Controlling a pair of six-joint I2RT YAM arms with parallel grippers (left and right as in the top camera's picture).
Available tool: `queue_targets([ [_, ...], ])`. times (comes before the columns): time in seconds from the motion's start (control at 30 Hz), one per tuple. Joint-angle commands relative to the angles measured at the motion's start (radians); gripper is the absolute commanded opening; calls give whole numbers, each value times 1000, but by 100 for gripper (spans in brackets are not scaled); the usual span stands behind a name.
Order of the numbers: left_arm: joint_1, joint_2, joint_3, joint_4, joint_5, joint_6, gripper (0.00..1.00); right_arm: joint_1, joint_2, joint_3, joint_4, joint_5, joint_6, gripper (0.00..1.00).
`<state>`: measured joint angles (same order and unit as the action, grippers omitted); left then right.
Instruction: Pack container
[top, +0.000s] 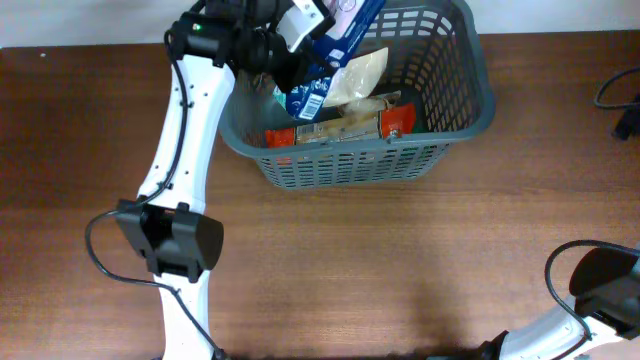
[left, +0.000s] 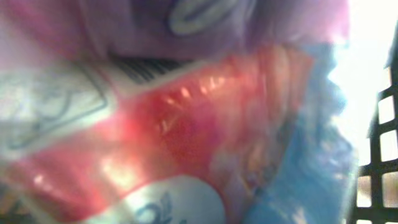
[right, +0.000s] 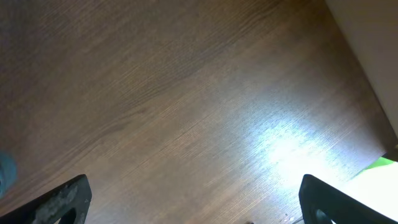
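The big dark grey plastic basket with slotted sides (top: 455, 120) sat by the far edge of the brown wooden table (top: 400, 260), near the middle. A wide stretch of wood lay between it and the near edge. My left arm (top: 185, 110) reached up from the near left side, with my left gripper (top: 303, 32) over the left end of the basket. A blue and white plastic bag (top: 338, 48) hid my fingers there, so I could not tell if they were squeezing it. My left wrist camera saw only blurry shiny red, purple and blue wrapping (left: 174, 124) very close, and a bit of basket wall at the right side. My right gripper (right: 196, 202) hung over bare table at the near right corner, with its fingers spread wide and nothing between them. Inside the basket lay a pale cream bag (top: 362, 75) and a clear packet with red ends (top: 350, 122).
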<state>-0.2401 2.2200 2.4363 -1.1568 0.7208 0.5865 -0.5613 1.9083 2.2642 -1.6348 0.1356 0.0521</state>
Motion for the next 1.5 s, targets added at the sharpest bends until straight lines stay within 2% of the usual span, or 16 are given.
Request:
queue_targets([
  [0.0,-4,29,3,-12,19,5,2,-3,-4,-3,1,-5,9,99],
  [0.03,-4,37,3,-18,19,4,2,-3,-4,-3,1,-5,9,99],
  [0.13,-4,55,3,-40,19,4,12,-3,-4,-3,1,-5,9,99],
  [0.2,-4,61,3,-49,16,5,13,-3,-4,-3,1,-5,9,99],
  [0.23,-4,63,3,-52,15,5,19,-3,-4,-3,1,-5,9,99],
  [0.27,-4,63,3,-53,15,5,32,-3,-4,-3,1,-5,9,99],
  [0.3,-4,63,3,-53,15,5,56,-3,-4,-3,1,-5,9,99],
  [0.33,-4,63,3,-52,15,5,72,-3,-4,-3,1,-5,9,99],
  [0.57,-1,62,4,-52,16,-25,80,-3,-4,-3,1,-5,9,99],
  [0.77,16,61,50,-53,35,-110,83,-3,-4,-3,1,-5,9,99],
  [0.9,57,48,164,-58,218,-149,87,-3,-4,-3,1,-5,9,99],
  [1.0,117,27,314,-56,426,-149,87,-3,-4,-3,1,-5,9,99],
  [1.07,154,11,384,-57,474,-175,87,-3,-4,-3,1,-5,9,99],
  [1.2,233,-45,491,-90,481,-250,87,-3,-4,-3,1,-5,9,99],
  [1.33,315,-121,552,-173,472,-249,100,-3,-4,-3,1,-5,9,99],
  [1.47,407,-211,570,-278,433,-249,99,-3,-4,-3,1,-5,9,99],
])
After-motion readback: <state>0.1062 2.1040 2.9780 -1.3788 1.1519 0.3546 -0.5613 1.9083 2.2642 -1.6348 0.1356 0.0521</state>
